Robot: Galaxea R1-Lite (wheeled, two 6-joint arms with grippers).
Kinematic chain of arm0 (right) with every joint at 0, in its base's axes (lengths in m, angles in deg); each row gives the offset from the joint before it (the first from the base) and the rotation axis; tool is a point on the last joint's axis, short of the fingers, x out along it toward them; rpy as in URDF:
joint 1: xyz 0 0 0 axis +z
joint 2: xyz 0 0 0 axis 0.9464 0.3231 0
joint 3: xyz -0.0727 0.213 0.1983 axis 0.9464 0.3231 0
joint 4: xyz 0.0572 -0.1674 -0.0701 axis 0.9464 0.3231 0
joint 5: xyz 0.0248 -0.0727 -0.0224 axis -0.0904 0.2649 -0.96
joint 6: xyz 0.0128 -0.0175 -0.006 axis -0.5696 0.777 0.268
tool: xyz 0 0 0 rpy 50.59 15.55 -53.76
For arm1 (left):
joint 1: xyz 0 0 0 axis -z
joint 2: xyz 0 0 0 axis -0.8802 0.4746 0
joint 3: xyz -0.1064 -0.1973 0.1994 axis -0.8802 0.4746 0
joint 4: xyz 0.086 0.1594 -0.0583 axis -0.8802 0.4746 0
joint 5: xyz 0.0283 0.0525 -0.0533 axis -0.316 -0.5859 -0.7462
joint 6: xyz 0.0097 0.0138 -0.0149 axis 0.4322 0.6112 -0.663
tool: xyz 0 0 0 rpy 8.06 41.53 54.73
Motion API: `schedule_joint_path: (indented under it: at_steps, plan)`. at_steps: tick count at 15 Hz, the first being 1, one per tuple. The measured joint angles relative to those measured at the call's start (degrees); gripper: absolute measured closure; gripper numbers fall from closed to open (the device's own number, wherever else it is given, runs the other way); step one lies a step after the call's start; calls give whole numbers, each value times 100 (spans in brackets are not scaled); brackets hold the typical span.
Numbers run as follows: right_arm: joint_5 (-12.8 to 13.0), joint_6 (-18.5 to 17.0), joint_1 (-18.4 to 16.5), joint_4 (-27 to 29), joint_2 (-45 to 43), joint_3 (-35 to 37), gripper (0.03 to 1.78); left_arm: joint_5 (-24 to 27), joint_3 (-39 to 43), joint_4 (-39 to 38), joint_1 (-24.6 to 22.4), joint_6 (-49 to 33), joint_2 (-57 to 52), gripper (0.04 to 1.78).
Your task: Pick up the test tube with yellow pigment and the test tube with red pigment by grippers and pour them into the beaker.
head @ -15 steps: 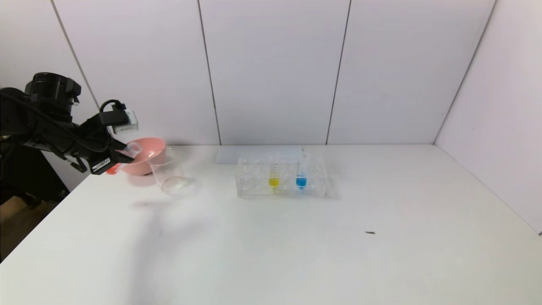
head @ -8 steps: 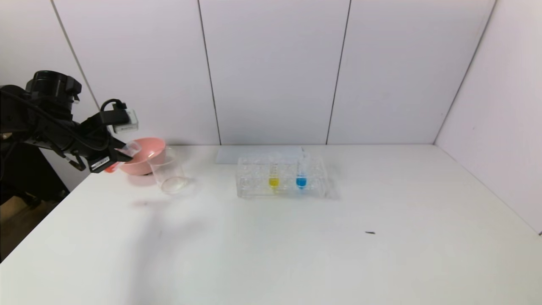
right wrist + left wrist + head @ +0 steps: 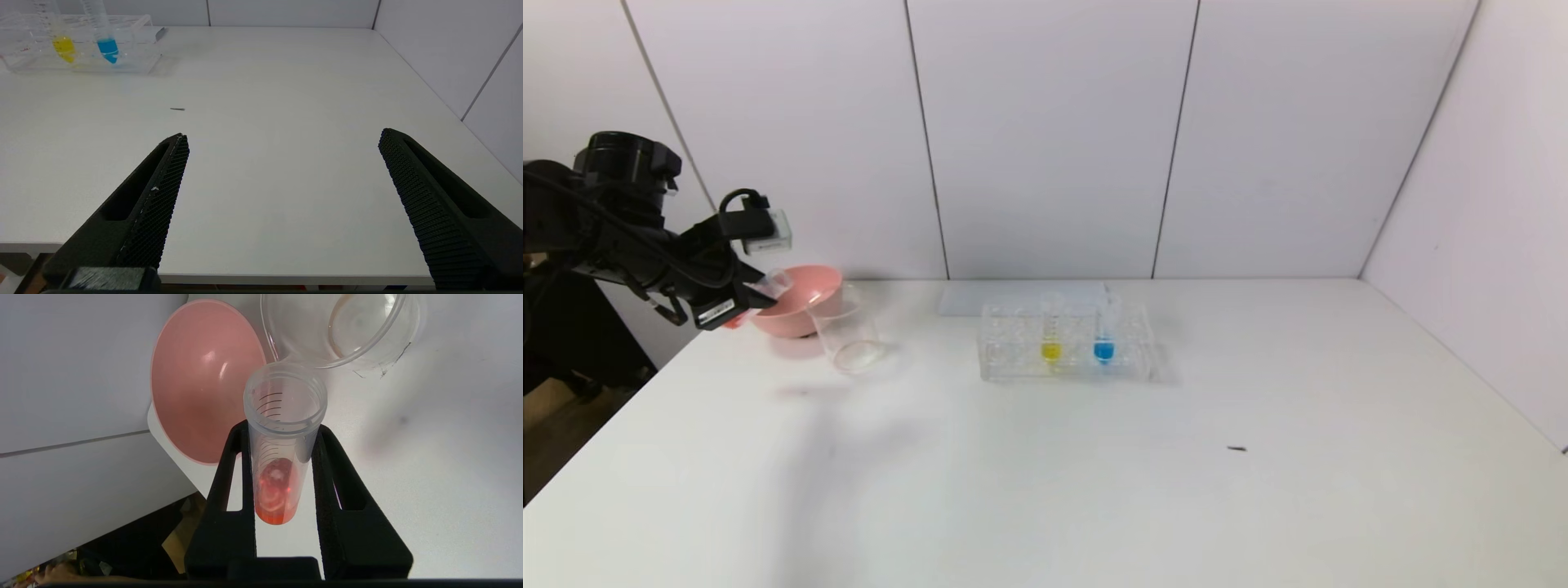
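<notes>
At the table's (image 3: 1045, 490) far left edge, the left gripper (image 3: 756, 296) holds the test tube with red pigment (image 3: 768, 287) tilted, its open mouth just in front of the pink bowl (image 3: 805, 306). The beaker (image 3: 848, 331) stands just beside that bowl. Farther right, a clear rack (image 3: 1066, 353) holds the test tube with yellow pigment (image 3: 1051, 336) and a blue-tipped tube (image 3: 1103, 335) upright.

Left hand (image 3: 282, 428) raised at the far left, fingers clamped tight, right hand (image 3: 282, 141) low, fingers spread wide
</notes>
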Motion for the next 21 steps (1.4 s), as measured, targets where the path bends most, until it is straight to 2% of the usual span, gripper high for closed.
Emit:
schedule_joint_path:
  at_steps: [13,18,21]
  plan:
    - [1,-2,-2,0,0,-2,11,-121,-194,51,144,413,20,139]
    - [0,-2,-2,0,0,-2,11,-160,-668,907,223,769,135,139]
    - [0,-2,2,0,0,-2,11,-162,-824,981,265,881,218,139]
